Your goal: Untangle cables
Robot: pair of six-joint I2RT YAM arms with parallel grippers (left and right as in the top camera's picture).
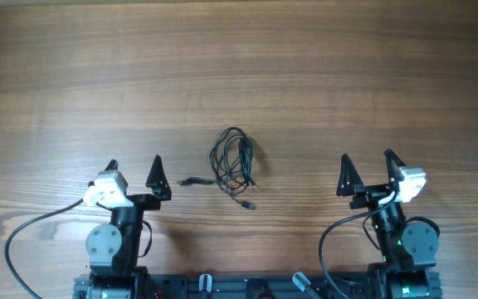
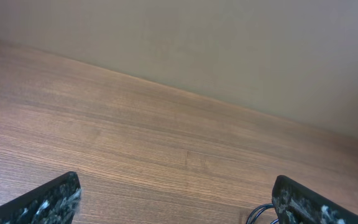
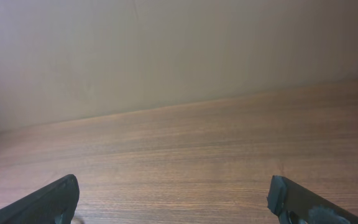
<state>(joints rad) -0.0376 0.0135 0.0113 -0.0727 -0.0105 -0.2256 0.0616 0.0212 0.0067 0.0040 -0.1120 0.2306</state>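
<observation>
Cables: I see one tangled bunch; untangling not begun.
Left gripper: spread, empty.
Right gripper: spread, empty.

- The cables lie in one small bunch on the counter, the only obstacle on it.
- Bare wood runs from the left gripper to the bunch; a plug end trails toward that side.
- A wider bare stretch separates the right gripper from it.
- A wall closes the counter's far edge.
</observation>
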